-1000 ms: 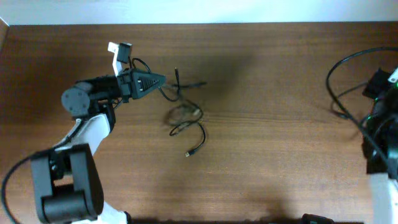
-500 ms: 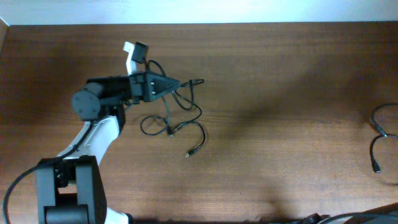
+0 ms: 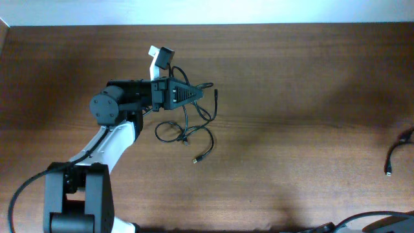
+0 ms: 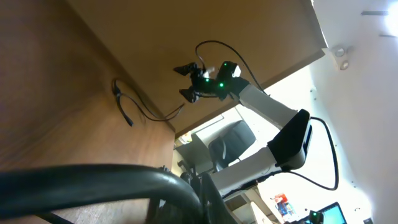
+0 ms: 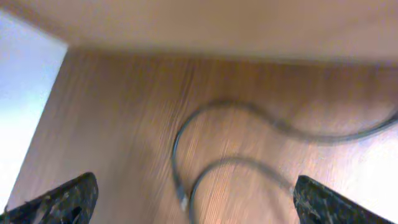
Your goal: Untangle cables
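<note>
**Holding one end of the tangle, with open wood to the right**

Pinching together to a narrow tip in the overhead view, the left gripper [image 3: 197,93] looks closed on a strand of the cable bundle [image 3: 183,134]. The left wrist view shows its fingers only partly, behind a cable, so the grip is my reading from above. From that tip the cords fall toward the near side in a few crossing loops. One plug end [image 3: 196,159] lies free on the table [image 3: 291,77], and another short end pokes out just beside the fingertips. Holding high at one strand probably lets the loops hang and open up.

The right gripper [image 5: 193,186] is spread wide and holds nothing. Below it lies a loose cable [image 5: 180,155], blurred, curving across the wood. From overhead this cable [image 3: 390,158] sits at the right edge of the picture, well apart from the bundle, so it seems already separated.

Between the two lies a broad stretch of bare wood, which gives room to drag a strand rightward. The far table edge is near the left wrist, so there is less room that way. The loose cable lies near the table's corner and could slip off if it is nudged.
</note>
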Motion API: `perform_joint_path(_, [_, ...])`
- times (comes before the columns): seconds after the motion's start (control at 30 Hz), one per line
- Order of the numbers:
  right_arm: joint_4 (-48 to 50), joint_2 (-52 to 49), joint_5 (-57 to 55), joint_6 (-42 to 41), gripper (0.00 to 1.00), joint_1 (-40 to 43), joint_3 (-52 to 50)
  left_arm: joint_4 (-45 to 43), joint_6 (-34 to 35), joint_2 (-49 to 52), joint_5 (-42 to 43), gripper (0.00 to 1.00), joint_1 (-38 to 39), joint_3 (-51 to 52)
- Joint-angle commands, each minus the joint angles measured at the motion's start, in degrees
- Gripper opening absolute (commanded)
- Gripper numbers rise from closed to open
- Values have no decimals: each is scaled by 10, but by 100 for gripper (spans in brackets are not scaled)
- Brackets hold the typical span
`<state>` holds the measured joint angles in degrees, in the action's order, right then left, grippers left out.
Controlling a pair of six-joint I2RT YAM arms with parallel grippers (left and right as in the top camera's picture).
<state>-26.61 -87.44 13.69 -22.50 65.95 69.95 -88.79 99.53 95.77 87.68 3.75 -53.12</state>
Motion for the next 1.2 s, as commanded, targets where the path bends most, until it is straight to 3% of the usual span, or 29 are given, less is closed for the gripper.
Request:
perform_joint_path(0.0, [-47, -5, 94, 15, 99, -34, 2, -12, 3, -15, 0, 2, 6, -4])
perform_joint_path(0.1, [-45, -5, 278, 137, 99, -129, 2, -21, -1, -15, 5, 2, 25, -5])
perform_joint_path(0.3, [-50, -5, 495, 230, 99, -369, 2, -22, 45, -20, 24, 1, 25, -40])
perform_joint_path(0.5, [-122, -5, 507, 349, 99, -631, 2, -16, 137, -27, 24, 4, 25, -222])
perform_joint_path(0.6, [-110, -5, 501, 388, 99, -728, 2, 26, 145, -37, 24, 5, 25, -269])
perform_joint_path(0.83, [-44, -5, 467, 405, 99, -838, 2, 89, 145, -40, 24, 7, 25, -362])
perform_joint_path(0.9, [8, -5, 467, 372, 86, -863, 2, 89, 145, -40, 24, 9, 26, -368])
perform_joint_path(1.0, [99, -5, 467, 335, 85, -883, 2, 89, 145, -40, 24, 9, 48, -368])
perform_joint_path(1.07, [134, -5, 467, 332, 62, -888, 2, 89, 145, -40, 24, 10, 73, -368])
perform_joint_path(1.1, [146, -5, 467, 316, 32, -890, 2, 90, 144, -40, 24, 10, 81, -368])
perform_joint_path(1.13, [156, -5, 467, 305, 12, -892, 2, 90, 144, -40, 24, 10, 86, -368])
perform_joint_path(1.17, [155, -5, 467, 305, 17, -892, 2, 89, 145, -40, 24, 10, 86, -368])
